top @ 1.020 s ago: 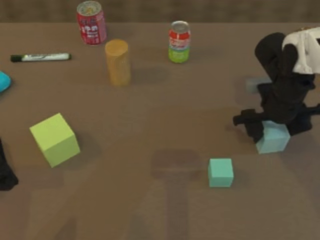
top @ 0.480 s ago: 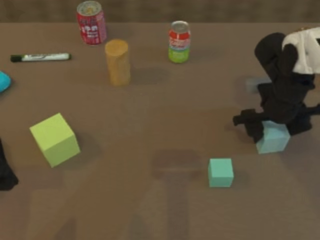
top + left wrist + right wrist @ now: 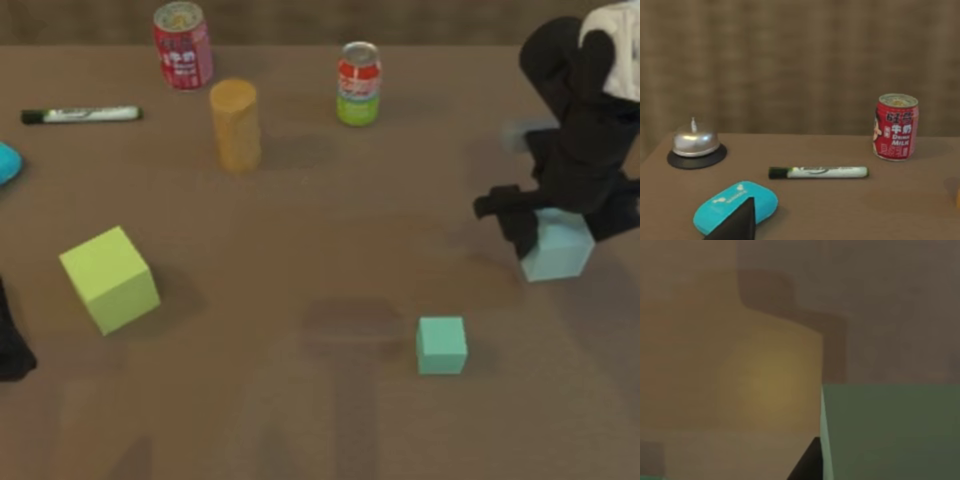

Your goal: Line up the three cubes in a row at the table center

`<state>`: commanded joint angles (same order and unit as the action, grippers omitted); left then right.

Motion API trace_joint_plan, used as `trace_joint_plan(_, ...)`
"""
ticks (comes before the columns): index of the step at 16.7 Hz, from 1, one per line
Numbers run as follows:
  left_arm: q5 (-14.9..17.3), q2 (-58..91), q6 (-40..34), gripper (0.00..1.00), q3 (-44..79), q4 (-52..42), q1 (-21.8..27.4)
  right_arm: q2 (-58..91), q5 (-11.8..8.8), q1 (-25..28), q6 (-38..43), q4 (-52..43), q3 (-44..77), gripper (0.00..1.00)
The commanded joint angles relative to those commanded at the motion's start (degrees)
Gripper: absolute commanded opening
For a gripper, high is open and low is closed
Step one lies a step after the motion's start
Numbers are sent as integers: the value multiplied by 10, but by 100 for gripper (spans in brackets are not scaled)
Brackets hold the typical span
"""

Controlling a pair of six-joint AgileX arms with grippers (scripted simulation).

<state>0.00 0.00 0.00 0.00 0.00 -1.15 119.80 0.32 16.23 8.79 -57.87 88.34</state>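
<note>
The right pincer [image 3: 553, 232] grips the matte pale-blue cube [image 3: 560, 255] at the right side of the smooth brown counter [image 3: 300, 230]; the cube's face fills a part of the right wrist view. The small teal cube [image 3: 441, 345] sits flat near the centre, well apart from it. The big yellow-green cube [image 3: 109, 278] stands turned at the left side. The left arm rests at the left edge; about its pincer I cannot tell.
</note>
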Motion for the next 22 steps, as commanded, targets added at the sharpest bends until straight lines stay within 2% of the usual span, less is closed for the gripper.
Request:
trace_joint_plan(7, 0, 0, 0, 100, 0, 0, 0, -13, 0, 0, 1, -27, 17, 0)
trace_joint_plan(9, 0, 0, 0, 100, 0, 0, 0, -10, 0, 18, 22, -31, 24, 0)
trace_joint_plan(12, 0, 0, 0, 100, 0, 0, 0, -4, 1, 76, 95, -45, 40, 0)
trace_joint_plan(18, 0, 0, 0, 100, 0, 0, 0, 0, 4, 228, 300, -76, 72, 0)
trace_joint_plan(22, 0, 0, 0, 100, 0, 0, 0, -5, 6, 280, 358, -82, 80, 0)
